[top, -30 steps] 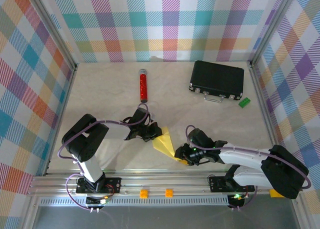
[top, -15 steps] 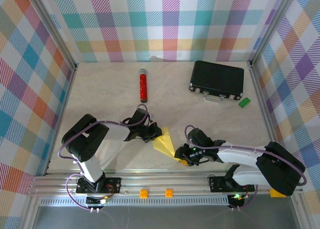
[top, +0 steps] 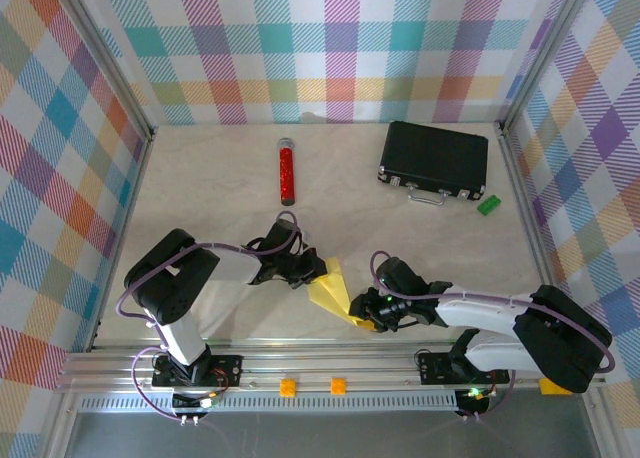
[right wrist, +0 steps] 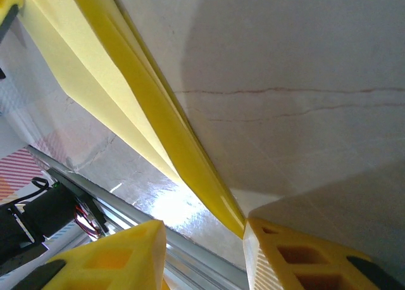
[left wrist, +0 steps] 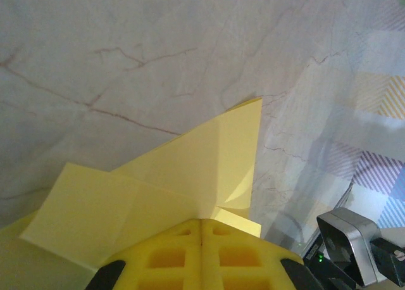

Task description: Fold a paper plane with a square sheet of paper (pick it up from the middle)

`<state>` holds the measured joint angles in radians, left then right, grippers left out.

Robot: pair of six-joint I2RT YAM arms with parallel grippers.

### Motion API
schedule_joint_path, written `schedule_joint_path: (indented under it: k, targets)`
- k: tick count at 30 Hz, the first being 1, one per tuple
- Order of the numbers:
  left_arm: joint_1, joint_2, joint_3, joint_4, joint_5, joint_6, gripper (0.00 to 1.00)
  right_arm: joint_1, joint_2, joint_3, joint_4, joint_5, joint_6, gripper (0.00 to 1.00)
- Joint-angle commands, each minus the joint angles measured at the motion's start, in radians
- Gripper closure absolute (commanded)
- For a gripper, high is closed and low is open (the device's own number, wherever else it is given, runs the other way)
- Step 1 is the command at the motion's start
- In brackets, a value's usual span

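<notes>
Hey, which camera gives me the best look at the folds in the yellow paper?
The left wrist view: the yellow paper fills the foreground, its overlapping flaps and creases plain. The top external view shows its whole outline, but small. The right wrist view catches a folded edge side-on.

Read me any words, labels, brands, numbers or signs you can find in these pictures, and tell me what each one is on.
There is no text that can be read.
The red cylinder, black case, green block and yellow paper show no legible writing.
Any marking on the cylinder or the case is too small to tell.
</notes>
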<state>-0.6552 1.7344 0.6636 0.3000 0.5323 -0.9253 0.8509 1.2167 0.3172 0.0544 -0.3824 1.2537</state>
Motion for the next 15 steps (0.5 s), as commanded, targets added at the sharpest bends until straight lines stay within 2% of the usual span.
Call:
schedule_joint_path:
  k: [1, 5, 10, 15]
  targets:
    - [-0.014, 0.026, -0.016, -0.007, -0.012, -0.034, 0.98, 0.012, -0.004, -0.019, 0.083, 0.001, 0.003, 0.62]
    - [-0.014, 0.034, -0.018, 0.012, -0.009, -0.047, 0.98, 0.01, -0.009, -0.018, 0.114, -0.032, -0.01, 0.63]
    - [-0.014, 0.038, -0.015, 0.017, 0.007, -0.044, 0.98, 0.012, -0.02, 0.0, 0.064, -0.034, -0.033, 0.63]
    - [-0.011, 0.031, -0.006, -0.013, -0.017, -0.018, 0.99, 0.012, -0.052, 0.027, -0.087, 0.019, -0.075, 0.62]
